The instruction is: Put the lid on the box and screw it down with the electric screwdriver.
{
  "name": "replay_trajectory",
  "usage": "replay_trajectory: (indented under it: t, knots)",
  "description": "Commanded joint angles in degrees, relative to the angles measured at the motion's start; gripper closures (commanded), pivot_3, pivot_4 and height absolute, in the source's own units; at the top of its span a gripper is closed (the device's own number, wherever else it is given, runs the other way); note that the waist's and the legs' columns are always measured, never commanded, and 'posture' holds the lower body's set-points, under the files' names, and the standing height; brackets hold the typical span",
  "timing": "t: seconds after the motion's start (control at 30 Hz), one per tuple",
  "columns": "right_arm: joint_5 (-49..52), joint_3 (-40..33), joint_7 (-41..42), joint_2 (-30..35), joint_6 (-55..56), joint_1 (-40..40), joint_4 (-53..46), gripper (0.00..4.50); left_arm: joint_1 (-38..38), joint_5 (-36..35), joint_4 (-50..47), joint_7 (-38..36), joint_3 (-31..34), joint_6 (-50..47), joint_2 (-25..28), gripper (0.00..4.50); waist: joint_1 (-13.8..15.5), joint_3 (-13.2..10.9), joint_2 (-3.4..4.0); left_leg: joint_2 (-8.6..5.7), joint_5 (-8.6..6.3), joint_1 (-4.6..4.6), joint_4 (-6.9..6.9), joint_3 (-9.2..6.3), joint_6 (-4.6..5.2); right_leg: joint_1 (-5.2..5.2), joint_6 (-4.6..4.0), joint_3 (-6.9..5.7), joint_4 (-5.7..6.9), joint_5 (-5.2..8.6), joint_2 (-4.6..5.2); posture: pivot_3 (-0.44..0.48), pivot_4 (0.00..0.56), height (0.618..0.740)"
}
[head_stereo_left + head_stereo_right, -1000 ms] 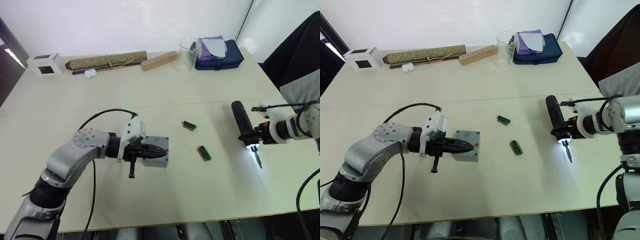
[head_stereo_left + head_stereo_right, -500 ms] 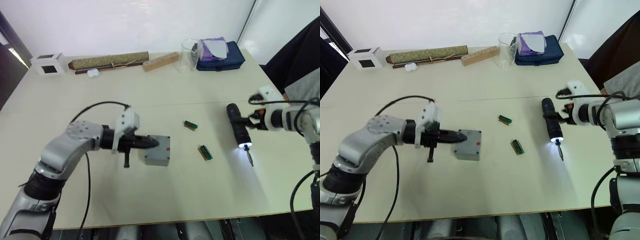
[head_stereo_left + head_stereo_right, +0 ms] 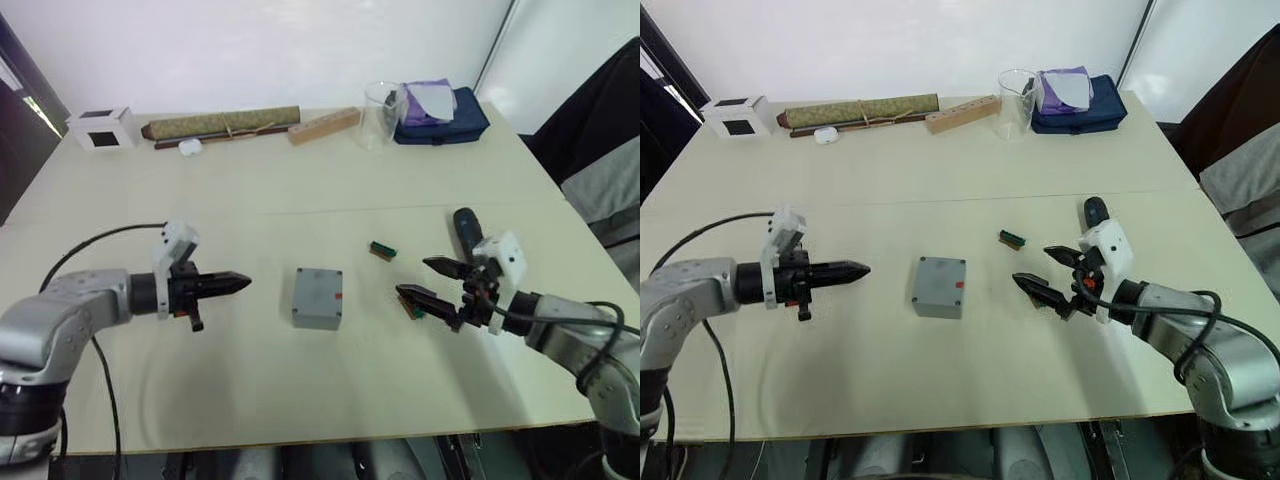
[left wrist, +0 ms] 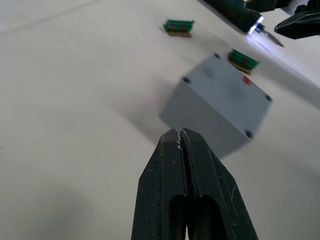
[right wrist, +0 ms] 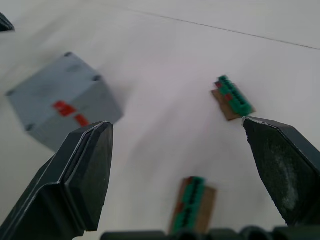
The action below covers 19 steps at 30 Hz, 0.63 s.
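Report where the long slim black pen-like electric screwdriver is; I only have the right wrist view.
Observer: The electric screwdriver lies unheld on the cream table, just beyond your open right claw.
Operator: Check whether it is switched on.
Observer: In the left wrist view it glows white at the bit end.
Operator: Give me the left claw.
Observer: The left claw is shut and empty, pointing at the small square grey plastic box from the box's left, with a gap between them.
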<state>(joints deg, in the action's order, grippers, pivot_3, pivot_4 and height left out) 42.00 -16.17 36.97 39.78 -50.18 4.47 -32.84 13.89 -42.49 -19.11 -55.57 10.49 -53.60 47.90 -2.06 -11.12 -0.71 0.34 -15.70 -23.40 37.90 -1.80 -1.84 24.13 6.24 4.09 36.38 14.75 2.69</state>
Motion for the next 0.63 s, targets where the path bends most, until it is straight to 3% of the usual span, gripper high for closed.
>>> replay_trajectory:
  t: [0.03, 0.2, 0.33, 0.63]
  knots:
    - [3.2, -1.7, -0.1, 0.0, -0.3, -3.7, -4.8, 0.06, -5.3, -2.8, -6.0, 2.2, 2.3, -1.5, -0.5, 4.5, -0.1, 0.0, -0.05, 0.02, 0.0, 0.15, 0.0, 0.0, 0.0, -0.24, -0.1, 0.0, -0.12, 0.03, -0.02, 0.0, 0.15, 0.74]
    - [3.8, -0.5, 0.9, 1.2, -0.3, -7.1, -6.2, 0.06, -11.8, -2.5, -7.8, 3.3, 2.3, -0.5, -0.4, 4.5, -0.1, 0.0, -0.1, 0.13, 0.0, 0.87, 0.05, 0.08, -0.01, -0.91, -0.29, -0.04, -0.16, 0.0, -0.14, 0.0, 0.15, 0.74]
    - [4.7, -1.2, 3.7, 3.6, -0.5, -11.1, -5.7, 0.06, -17.3, -2.5, -9.6, 3.1, 2.5, 0.5, -0.1, 4.5, -0.2, 0.0, -0.1, 0.19, -0.01, 0.88, 0.0, 0.11, 0.0, -0.9, -0.3, -0.02, -0.17, 0.01, -0.2, 0.0, 0.15, 0.74]
    - [2.7, 0.3, 7.3, 4.7, 2.7, -14.4, -3.4, 0.06, -16.3, -2.1, -9.1, 4.7, 1.7, 2.3, -1.0, 4.5, 0.1, 0.0, -0.15, 0.18, -0.01, 0.9, 0.02, 0.17, 0.0, -0.91, -0.31, -0.02, -0.17, 0.0, -0.21, 0.0, 0.15, 0.74]
